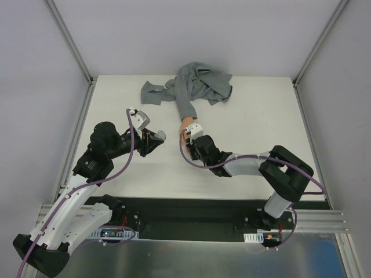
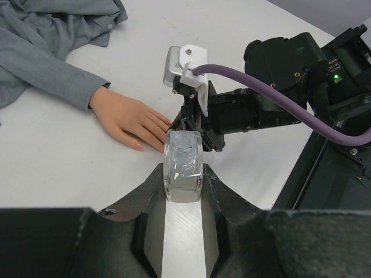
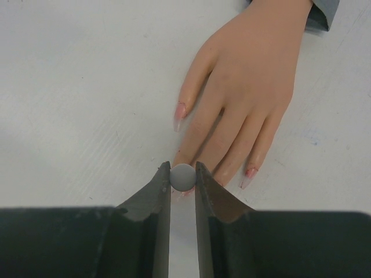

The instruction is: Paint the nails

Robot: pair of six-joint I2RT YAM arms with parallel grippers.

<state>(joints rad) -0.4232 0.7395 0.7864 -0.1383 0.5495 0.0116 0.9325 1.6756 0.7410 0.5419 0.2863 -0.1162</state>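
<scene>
The peach, skin-coloured mannequin hand (image 3: pixel 249 75) lies palm down near the middle of the white bench (image 1: pixel 261 116). Its fingers point toward the near edge, and its grey fabric sleeve (image 1: pixel 188 98) trails back to a bundle at the far edge.

The right claw (image 3: pixel 183 171) is clamped on a small round grey brush cap (image 3: pixel 183 178) and sits directly over the fingertips. The brush itself is hidden below the cap. The left claw (image 2: pixel 184 179) is closed on a small clear glass bottle (image 2: pixel 183 153), held upright with its neck open, high above the bench and well clear of the fingers, on the side toward the left edge.

As for progress, the tiny fingertip nails (image 3: pixel 179 111) on the two outermost visible fingers already carry pinkish-red colour. The nails in between are largely covered by the claw, so I cannot tell whether they are painted, and I cannot make out a thumb. My reading is that the job is partly done, with a middle nail in hand now.

The bottle shows no label. Small white print on the right arm's black motor housing (image 2: pixel 342 58) is too small to read.
</scene>
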